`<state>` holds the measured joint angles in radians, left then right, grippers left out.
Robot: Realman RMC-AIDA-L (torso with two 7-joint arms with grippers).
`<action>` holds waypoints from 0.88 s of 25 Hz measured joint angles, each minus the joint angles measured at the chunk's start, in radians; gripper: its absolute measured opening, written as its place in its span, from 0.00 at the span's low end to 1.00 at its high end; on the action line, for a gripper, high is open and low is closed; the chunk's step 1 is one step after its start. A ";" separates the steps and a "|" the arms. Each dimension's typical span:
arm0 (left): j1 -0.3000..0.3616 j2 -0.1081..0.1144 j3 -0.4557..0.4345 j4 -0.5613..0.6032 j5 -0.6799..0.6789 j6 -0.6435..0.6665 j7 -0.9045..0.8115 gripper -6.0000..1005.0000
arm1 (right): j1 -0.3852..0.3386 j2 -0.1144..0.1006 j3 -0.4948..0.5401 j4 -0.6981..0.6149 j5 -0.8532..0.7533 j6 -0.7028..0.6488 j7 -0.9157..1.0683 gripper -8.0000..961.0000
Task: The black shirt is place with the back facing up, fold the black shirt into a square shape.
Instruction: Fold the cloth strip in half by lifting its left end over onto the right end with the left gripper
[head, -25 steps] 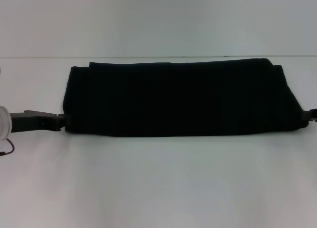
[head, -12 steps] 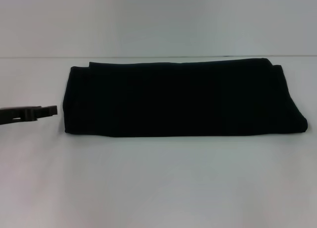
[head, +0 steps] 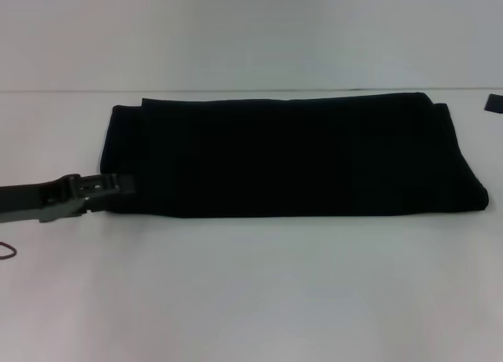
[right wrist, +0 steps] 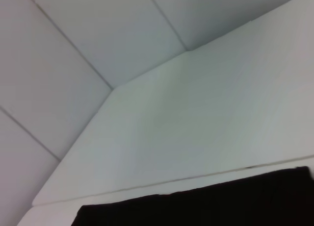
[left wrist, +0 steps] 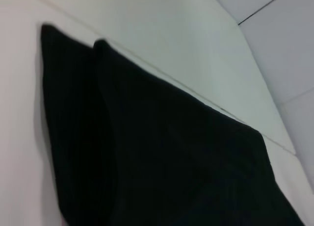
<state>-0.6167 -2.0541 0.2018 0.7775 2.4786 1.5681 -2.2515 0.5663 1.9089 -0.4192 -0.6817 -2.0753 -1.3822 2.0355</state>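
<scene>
The black shirt (head: 291, 154) lies folded into a long flat band across the middle of the white tabletop (head: 251, 291), running from 9 o'clock to 3 o'clock in the head view. No lettering shows on it, and its layers merge into one dark mass, so the folds are hard to count; only a stepped edge at its far left corner (also seen in the left wrist view (left wrist: 147, 152)) hints at stacked layers.

The left tool (head: 118, 184) comes in low from 9 o'clock, its tip hovering above the shirt's near left corner. It is open and has released the cloth, though dark fingers blend into dark fabric.

The right tool (head: 494, 103) is cut off at the frame's edge near 2 o'clock, apart from the shirt; only a small dark sliver shows, its state unreadable.
</scene>
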 joint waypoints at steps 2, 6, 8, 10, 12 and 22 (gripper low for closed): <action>0.000 0.001 -0.001 -0.026 -0.002 -0.009 -0.048 0.85 | 0.010 0.000 -0.007 -0.001 -0.001 -0.003 0.000 0.91; 0.000 0.001 -0.001 -0.066 -0.003 -0.042 -0.093 0.87 | 0.019 0.000 -0.008 -0.004 0.002 -0.005 0.000 0.92; 0.001 0.001 -0.007 -0.112 -0.004 -0.090 -0.120 0.88 | 0.022 -0.001 -0.009 -0.005 0.003 -0.004 -0.002 0.93; 0.001 0.000 -0.014 -0.143 -0.004 -0.126 -0.136 0.88 | 0.023 -0.003 -0.009 -0.006 0.004 -0.001 -0.003 0.94; 0.001 0.000 -0.015 -0.155 -0.003 -0.143 -0.147 0.88 | 0.026 -0.005 -0.008 -0.006 0.005 -0.002 -0.003 0.94; -0.016 0.003 -0.004 -0.211 0.003 -0.222 -0.169 0.88 | 0.036 -0.005 -0.004 -0.016 0.006 -0.006 -0.003 0.94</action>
<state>-0.6324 -2.0515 0.1980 0.5666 2.4812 1.3463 -2.4201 0.6023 1.9038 -0.4230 -0.6975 -2.0695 -1.3883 2.0324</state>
